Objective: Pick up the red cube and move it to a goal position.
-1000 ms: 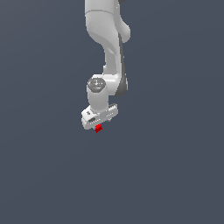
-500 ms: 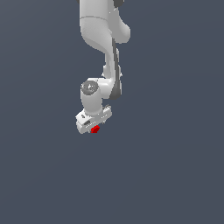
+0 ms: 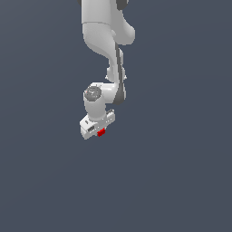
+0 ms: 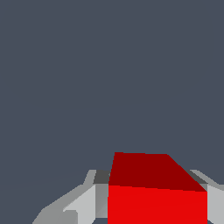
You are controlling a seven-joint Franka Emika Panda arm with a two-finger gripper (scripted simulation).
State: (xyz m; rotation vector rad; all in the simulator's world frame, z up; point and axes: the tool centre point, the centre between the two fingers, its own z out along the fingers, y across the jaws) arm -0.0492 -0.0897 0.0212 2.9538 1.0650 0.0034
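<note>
Red cube [image 4: 157, 197] sits pinched between the fingers [image 4: 83, 203] of the white gripper [image 3: 100, 132] — faces plain, no lettering anywhere (equal-sided, so no long axis) — with the arm [image 3: 104, 41] reaching down against a flat slate-grey backdrop [image 3: 181, 158], one edge facing the wrist view

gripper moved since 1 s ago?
Yes. In the exterior view the gripper, shut on the cube, has shifted slightly toward that view's left against the frame; no fixed landmark shows on the plain background.
</note>
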